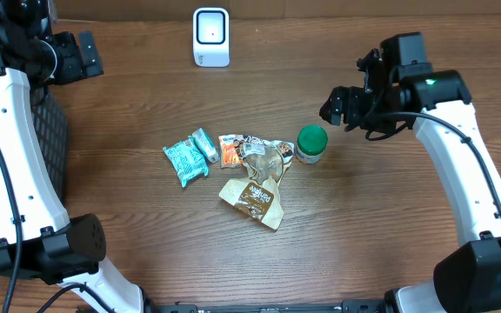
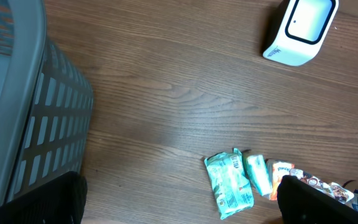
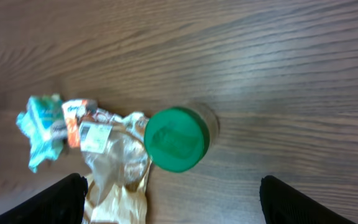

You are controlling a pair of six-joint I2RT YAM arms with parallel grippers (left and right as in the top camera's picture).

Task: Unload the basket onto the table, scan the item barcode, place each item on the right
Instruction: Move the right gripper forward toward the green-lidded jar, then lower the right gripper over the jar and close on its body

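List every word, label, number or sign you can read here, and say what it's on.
Nothing is sharp enough to quote.
Teal packet: printing, too small to read.
Orange packet: printing, blurred.
Brown pouch: dark logo, blurred.
White label on the clear wrapper: too blurred to read.
Green lid: no legible marking.
White scanner: no text visible.
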